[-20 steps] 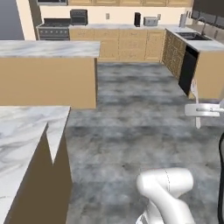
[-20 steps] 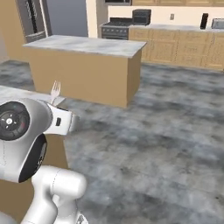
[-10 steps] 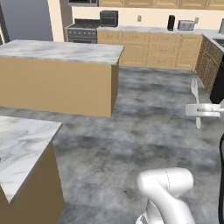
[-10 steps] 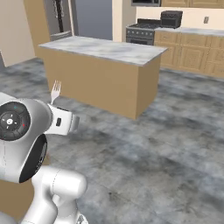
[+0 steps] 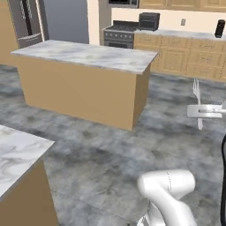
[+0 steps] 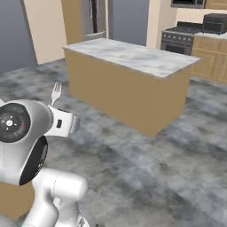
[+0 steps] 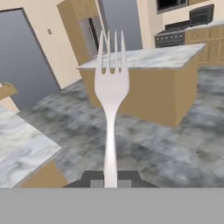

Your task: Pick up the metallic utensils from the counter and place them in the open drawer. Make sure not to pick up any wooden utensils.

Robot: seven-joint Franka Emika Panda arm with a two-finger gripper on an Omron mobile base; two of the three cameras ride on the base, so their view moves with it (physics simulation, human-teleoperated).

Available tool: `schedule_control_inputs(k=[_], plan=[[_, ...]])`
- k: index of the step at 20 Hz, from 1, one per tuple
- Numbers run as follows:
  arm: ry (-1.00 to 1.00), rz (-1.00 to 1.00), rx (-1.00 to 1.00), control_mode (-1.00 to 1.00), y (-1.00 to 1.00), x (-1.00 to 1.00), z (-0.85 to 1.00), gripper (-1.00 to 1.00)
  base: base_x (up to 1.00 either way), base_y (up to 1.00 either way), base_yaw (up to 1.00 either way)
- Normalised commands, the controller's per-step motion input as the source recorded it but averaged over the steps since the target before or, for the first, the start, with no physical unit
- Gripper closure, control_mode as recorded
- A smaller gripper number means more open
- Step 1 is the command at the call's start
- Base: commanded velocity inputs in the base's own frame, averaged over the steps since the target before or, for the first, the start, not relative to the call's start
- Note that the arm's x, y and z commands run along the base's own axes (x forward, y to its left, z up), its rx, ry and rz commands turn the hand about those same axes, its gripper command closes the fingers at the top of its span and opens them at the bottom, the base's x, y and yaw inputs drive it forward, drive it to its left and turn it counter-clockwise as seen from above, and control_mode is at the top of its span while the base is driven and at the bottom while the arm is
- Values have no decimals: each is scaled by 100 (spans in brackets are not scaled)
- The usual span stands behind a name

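The hand view shows the gripper (image 7: 110, 181) clenched on the pale-silver fork (image 7: 111, 87), tines up, its handle held between the fingers, while the left base view adds a marble counter (image 5: 17, 154) corner at lower left, cut off by the frame.

grey mottled floor (image 5: 101, 150), marble-topped tan island (image 5: 84, 81) at centre, steel fridge (image 5: 26, 22) upper left, black stove (image 5: 119, 34) and tan cabinets (image 5: 185, 55) along back wall
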Motion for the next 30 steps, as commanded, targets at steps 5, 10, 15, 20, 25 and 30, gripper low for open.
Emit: schedule_control_inputs(k=[5, 10, 15, 20, 25, 30], plan=[[0, 0, 0, 100, 0, 0, 0, 100, 100, -96, 41], [0, 0, 0, 100, 0, 0, 0, 100, 100, -90, 42], [0, 0, 0, 100, 0, 0, 0, 100, 100, -69, 41], [0, 0, 0, 100, 0, 0, 0, 100, 100, -69, 45], [0, 0, 0, 100, 0, 0, 0, 100, 100, -46, 44], [0, 0, 0, 100, 0, 0, 0, 100, 100, -16, 43]])
